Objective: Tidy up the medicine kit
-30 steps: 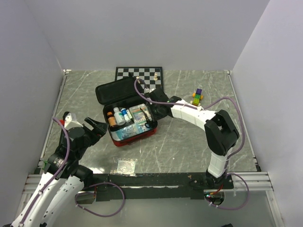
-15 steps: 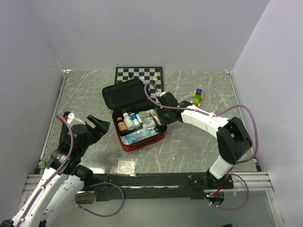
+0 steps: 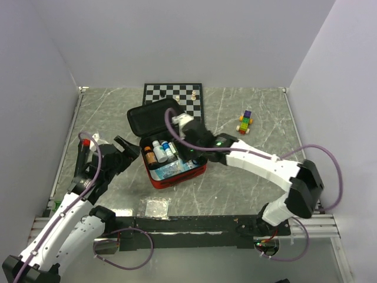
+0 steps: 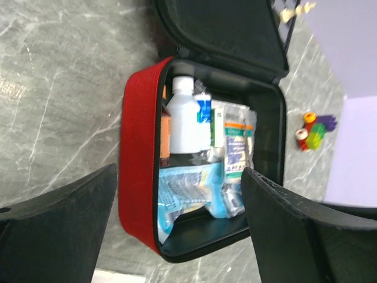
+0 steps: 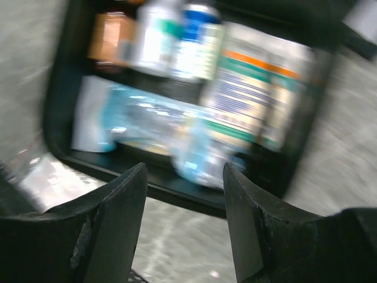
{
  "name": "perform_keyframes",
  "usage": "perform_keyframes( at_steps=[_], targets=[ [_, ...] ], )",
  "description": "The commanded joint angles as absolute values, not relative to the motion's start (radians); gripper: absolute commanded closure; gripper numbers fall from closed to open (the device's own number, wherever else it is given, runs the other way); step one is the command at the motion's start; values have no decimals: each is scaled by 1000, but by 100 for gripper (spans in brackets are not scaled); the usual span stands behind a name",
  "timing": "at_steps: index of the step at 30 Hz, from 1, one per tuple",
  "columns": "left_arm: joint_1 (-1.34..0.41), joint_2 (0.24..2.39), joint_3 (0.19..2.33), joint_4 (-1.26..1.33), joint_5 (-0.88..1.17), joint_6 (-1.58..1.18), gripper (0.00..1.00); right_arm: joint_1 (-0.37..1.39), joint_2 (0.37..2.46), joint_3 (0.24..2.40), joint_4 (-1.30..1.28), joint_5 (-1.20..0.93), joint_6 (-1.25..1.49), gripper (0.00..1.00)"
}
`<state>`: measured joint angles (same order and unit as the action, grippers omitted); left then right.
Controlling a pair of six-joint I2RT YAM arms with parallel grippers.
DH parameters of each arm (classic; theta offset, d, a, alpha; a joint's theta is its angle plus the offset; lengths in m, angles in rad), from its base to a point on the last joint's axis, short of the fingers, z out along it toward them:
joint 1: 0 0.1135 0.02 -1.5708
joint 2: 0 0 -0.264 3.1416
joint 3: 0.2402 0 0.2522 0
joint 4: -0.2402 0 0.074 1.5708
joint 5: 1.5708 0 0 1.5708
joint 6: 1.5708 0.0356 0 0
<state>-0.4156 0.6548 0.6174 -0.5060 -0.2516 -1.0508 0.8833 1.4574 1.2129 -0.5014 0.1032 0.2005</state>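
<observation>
Left tool [image 3: 125,148] is hanging wide open, gripping nothing. A clear packet [image 3: 157,206] is lying loose on the counter [image 3: 235,177], probably needing packing. The medicine kit [image 3: 177,177] is sitting open mid-counter, mostly filled. Right tool [image 5: 184,177] is hovering over it, fingers parted and empty.

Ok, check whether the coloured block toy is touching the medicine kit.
Apart. The top view shows bare table between the block toy and the medicine kit, which lies well to its left.
</observation>
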Motion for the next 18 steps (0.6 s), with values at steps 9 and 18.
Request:
perform_keyframes(
  at_steps=[9, 18],
  targets=[
    [-384, 384, 640, -799, -409, -1265, 8, 1146, 1779, 1480, -417, 61, 138, 37],
    [-385, 308, 606, -790, -405, -1264, 11, 1169, 1908, 1517, -440, 51, 144, 38]
  ],
)
